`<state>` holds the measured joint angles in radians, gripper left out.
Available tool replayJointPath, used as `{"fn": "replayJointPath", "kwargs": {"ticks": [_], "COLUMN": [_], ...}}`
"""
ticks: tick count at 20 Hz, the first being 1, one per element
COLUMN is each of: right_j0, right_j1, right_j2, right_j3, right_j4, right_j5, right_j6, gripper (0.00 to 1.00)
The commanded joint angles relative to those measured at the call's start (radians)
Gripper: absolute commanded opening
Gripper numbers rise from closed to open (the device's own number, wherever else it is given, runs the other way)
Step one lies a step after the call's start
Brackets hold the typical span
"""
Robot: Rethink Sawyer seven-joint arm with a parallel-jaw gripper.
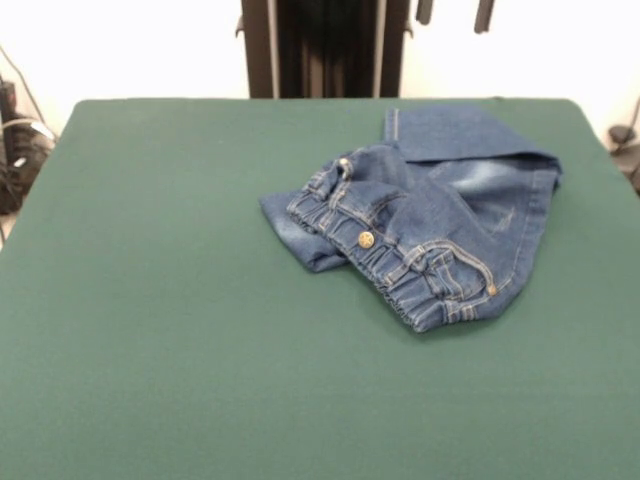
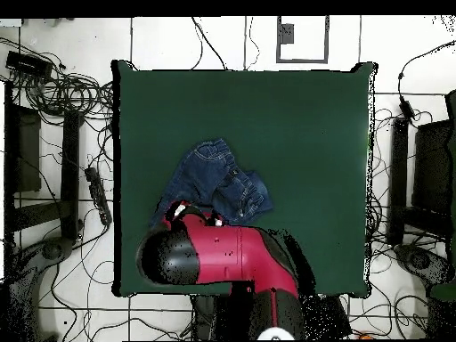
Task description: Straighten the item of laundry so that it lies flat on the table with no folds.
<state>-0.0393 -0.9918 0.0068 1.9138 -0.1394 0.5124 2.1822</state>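
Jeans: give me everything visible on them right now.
The jeans are small, blue denim with tan stitching, a gathered elastic waistband and a brass button. They look soft and faded whitish on one thigh. They lie crumpled, not flat: the waistband is bunched toward the camera in the front view, and one leg is folded back across the top. They rest on the green table, right of centre toward the robot's side. Overhead, the arm covers their near edge; the gripper is not touching them.
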Motion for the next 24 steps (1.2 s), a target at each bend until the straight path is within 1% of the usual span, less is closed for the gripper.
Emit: {"fn": "replayJointPath", "kwargs": {"ticks": [1,8,12,15,19,24], "right_j0": [-0.022,-0.034,-0.076,-0.132,-0.156,-0.205], "right_j1": [0.075,0.133,0.166,0.194,0.208,0.267], "right_j2": [0.167,0.176,0.183,0.194,0.212,0.233], "right_j3": [-0.072,-0.154,-0.189,-0.238,-0.259,-0.338], "right_j4": [-0.054,-0.109,-0.125,-0.142,-0.154,-0.174], "right_j5": [0.111,0.130,0.140,0.158,0.177,0.203], "right_j6": [-0.201,-0.174,-0.174,-0.202,-0.199,-0.219], "gripper": [1.00,1.00,1.00,1.00,1.00,1.00]}}
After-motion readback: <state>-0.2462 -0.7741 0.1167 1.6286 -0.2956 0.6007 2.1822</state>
